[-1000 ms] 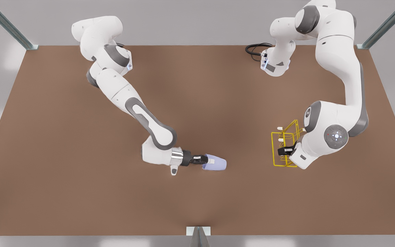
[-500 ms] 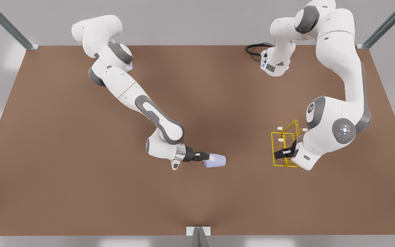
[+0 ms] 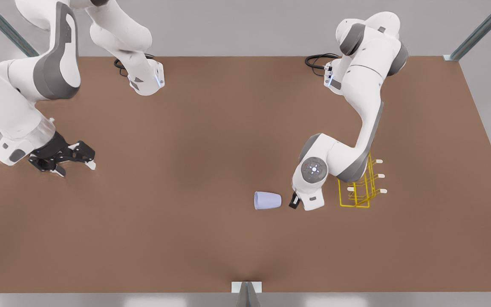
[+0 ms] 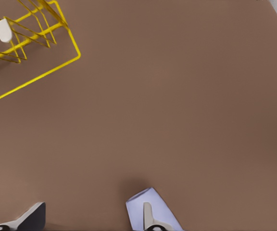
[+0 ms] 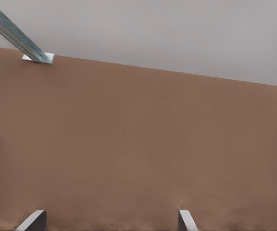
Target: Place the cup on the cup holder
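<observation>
At the left fingertip, cup (image 3: 267,200): lying on its side on the table (image 3: 186,238), untouched by the holder, one finger (image 4: 148,215) crossing in front of it in the left wrist view, the other well off to the side.
Left gripper (image 3: 294,200): low, just beside the cup's narrow end, fingers spread wide, nothing pinched.
Cup holder (image 3: 339,194): upright behind the left gripper, on the far side of the fingers from the cup, white-capped prongs pointing sideways.
Right gripper (image 3: 64,157): waiting well away from cup and holder, fingers spread, empty.
Step in hand, by judgement: grasping the cup.
To do it well: centre the cup between both fingers first; close across the wall, not the tapered tip, since smooth and likely to squirt out; lift clear before turning toward a prong.
Risk: nudging the cup into a roll.
</observation>
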Tool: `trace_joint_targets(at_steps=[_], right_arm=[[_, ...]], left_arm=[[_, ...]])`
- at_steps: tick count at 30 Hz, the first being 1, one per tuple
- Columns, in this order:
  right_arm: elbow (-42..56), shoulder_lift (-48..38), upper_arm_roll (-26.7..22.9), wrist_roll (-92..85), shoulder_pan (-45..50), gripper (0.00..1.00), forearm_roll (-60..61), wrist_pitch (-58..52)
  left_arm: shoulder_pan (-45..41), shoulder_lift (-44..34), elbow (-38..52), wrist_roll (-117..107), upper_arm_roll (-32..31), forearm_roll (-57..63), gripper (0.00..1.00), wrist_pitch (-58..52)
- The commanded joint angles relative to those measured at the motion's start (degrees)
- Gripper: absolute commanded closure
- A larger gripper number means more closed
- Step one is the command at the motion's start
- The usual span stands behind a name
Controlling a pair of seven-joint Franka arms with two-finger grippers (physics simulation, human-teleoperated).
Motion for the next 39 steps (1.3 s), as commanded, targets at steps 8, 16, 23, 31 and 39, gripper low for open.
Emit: trace_joint_targets(at_steps=[8,16,23,31,39], right_arm=[[0.0,3.0,-0.8,10.3,-0.6,0.0,-8.4,-9.4],[-0.3,5.5,-3.1,11.0,0.1,0.0,-8.1,-4.7],[0.0,5.5,-2.8,11.1,0.0,0.0,-8.1,-3.5],[0.0,5.6,-2.8,11.3,0.2,0.0,-8.2,-4.0],[0.0,5.6,-2.6,11.2,0.3,0.0,-8.3,-3.2]], left_arm=[[-3.6,6.4,0.1,-57.8,-0.7,-1.9,0.0,11.5],[-3.6,8.7,1.0,-52.9,-0.1,-1.6,0.0,17.6],[-4.4,10.9,0.9,-49.5,0.2,0.5,0.0,17.7],[-7.2,12.0,1.3,-45.1,0.2,1.7,0.0,17.7],[-6.5,13.9,6.7,-41.2,1.5,1.8,0.0,17.7]])
